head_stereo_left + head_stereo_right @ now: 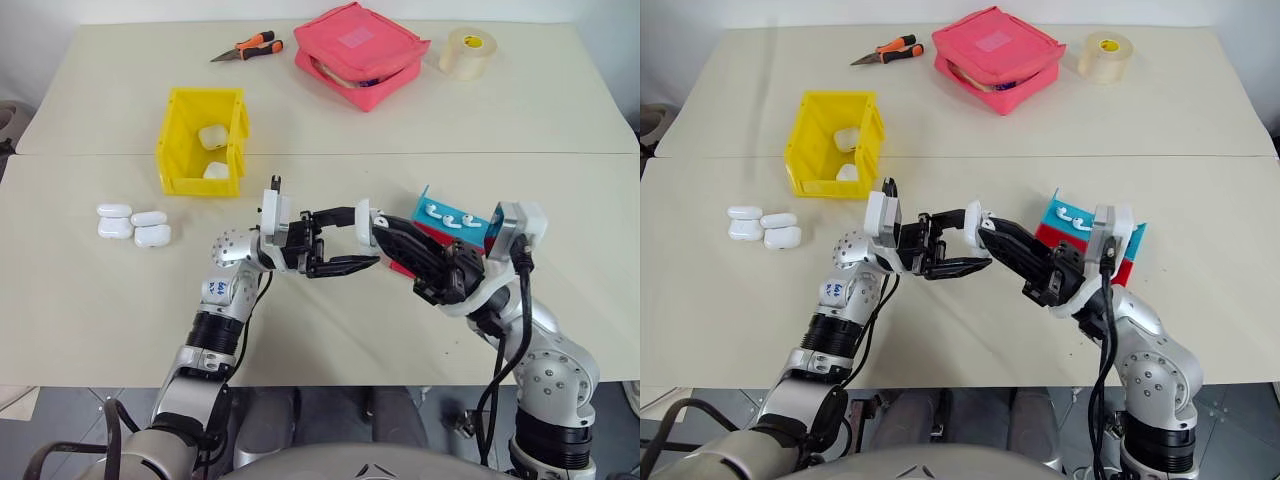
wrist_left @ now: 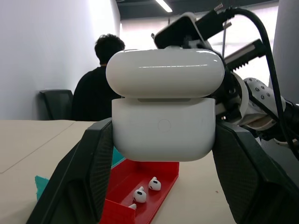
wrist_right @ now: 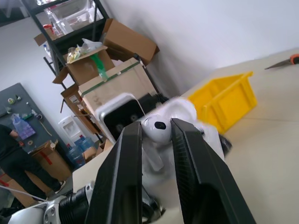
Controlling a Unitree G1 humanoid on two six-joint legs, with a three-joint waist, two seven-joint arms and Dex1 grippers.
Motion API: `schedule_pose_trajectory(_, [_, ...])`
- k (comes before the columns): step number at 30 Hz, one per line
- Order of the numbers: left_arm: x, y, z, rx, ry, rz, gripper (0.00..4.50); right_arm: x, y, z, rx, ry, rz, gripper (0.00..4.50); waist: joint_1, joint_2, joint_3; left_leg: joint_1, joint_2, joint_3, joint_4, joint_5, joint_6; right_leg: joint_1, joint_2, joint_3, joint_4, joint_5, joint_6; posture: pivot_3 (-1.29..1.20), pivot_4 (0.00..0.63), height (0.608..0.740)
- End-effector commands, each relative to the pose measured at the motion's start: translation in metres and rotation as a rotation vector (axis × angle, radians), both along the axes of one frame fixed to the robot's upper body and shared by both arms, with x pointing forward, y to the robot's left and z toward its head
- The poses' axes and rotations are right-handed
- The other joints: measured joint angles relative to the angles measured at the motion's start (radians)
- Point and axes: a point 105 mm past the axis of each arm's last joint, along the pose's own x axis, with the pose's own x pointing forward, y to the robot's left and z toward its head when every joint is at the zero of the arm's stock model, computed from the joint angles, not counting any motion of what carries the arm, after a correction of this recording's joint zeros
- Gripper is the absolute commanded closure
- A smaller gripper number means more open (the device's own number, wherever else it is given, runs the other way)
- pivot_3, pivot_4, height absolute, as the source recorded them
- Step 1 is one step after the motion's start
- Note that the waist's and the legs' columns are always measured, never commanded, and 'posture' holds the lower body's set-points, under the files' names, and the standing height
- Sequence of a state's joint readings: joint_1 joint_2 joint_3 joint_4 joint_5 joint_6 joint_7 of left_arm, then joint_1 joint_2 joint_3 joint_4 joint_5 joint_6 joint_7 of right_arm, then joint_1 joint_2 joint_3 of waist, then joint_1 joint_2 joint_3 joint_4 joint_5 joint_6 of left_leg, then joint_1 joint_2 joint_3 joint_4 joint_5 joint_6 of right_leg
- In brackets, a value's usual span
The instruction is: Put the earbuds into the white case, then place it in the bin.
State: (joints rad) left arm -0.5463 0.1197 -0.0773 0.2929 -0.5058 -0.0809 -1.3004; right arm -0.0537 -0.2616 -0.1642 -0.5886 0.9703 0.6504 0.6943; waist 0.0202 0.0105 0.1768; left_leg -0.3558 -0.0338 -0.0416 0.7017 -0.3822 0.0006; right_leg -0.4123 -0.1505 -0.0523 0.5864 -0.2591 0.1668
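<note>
Two spare open cases sit near the table's left edge, untouched. Yellow bin stands behind them toward the far edge, already holding two white cases, so earlier rounds look finished.

Current round: midway, I'd say. Left tool has its fingers pressed onto the white case, one finger on each side wall, held in the air above the middle of the table. Lid is flipped up; the left wrist view shows it standing over the body, hinge side away from that camera. The case's long axis runs across the tool's fingers, its mouth facing the right tool.

Right tool pinches one earbud between nearly closed fingers, right at the case mouth; whether the stem is already in its socket I can't tell, view is blurred. Which way the bud's stem points is also hidden by the fingers.

Red and blue tray lies behind the right arm near the right edge of the table, with a few earbuds in it.

Left to do, by my read: seat this bud, likely fetch a second one, shut the lid, drop the case into the bin.
</note>
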Motion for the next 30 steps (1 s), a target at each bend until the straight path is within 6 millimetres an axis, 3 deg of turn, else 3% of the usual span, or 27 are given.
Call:
schedule_pose_trajectory(1, [-0.004, -0.002, 0.017, -0.054, -0.043, -0.016, 1.72, -0.003, 0.004, -0.002, 0.002, -0.01, 0.003, 3.81, 0.0, 0.0, 0.0, 0.0, 0.0, 0.0, 0.0, 0.0, 0.0, 0.0, 0.0, 0.0, 0.0, 0.0, 0.0, 0.0, 0.15, 0.74])
schedule_pose_trajectory(9, [-0.005, -0.001, 0.02, -0.067, -0.044, -0.016, 1.72, -0.001, 0.006, -0.018, -0.057, 0.051, -0.009, 3.81, 0.0, 0.0, 0.0, 0.0, 0.0, 0.0, 0.0, 0.0, 0.0, 0.0, 0.0, 0.0, 0.0, 0.0, 0.0, 0.0, 0.15, 0.74])
schedule_pose_trajectory(16, [-0.005, 0.0, 0.019, -0.061, -0.04, -0.019, 1.72, -0.005, 0.0, -0.001, -0.094, -0.042, 0.002, 1.68, 0.002, 0.0, 0.0, 0.0, 0.0, 0.0, 0.0, 0.0, 0.0, 0.0, 0.0, 0.0, 0.0, 0.0, 0.0, 0.0, 0.15, 0.74])
schedule_pose_trajectory(20, [-0.001, 0.011, 0.015, 0.006, -0.033, 0.018, 1.72, -0.005, -0.023, 0.009, -0.142, -0.06, -0.022, 1.68, 0.003, 0.0, 0.0, 0.0, 0.0, 0.0, 0.0, 0.0, 0.001, 0.001, 0.0, 0.0, -0.001, 0.0, 0.0, 0.0, 0.15, 0.74])
schedule_pose_trajectory(24, [0.011, 0.023, 0.004, 0.17, -0.064, 0.124, 1.72, -0.004, -0.035, 0.015, -0.29, -0.092, -0.029, 2.62, 0.0, 0.0, 0.0, 0.001, 0.001, 0.001, -0.001, 0.0, 0.001, 0.0, 0.0, 0.0, -0.001, 0.0, 0.0, 0.0, 0.15, 0.74])
schedule_pose_trajectory(29, [0.023, 0.032, -0.007, 0.389, -0.112, 0.215, 1.72, 0.001, -0.03, 0.02, -0.469, -0.149, 0.02, 4.34, 0.002, 0.0, 0.0, 0.001, 0.001, 0.001, -0.001, 0.0, 0.001, 0.001, 0.001, 0.0, -0.001, 0.0, 0.0, 0.0, 0.15, 0.74])
schedule_pose_trajectory(30, [0.023, 0.031, -0.008, 0.415, -0.129, 0.213, 1.72, 0.003, -0.026, 0.019, -0.513, -0.163, 0.035, 4.47, 0.003, 0.0, 0.0, 0.001, 0.001, 0.001, -0.001, 0.0, 0.001, 0.001, 0.001, 0.001, -0.001, 0.0, 0.0, 0.0, 0.15, 0.74])
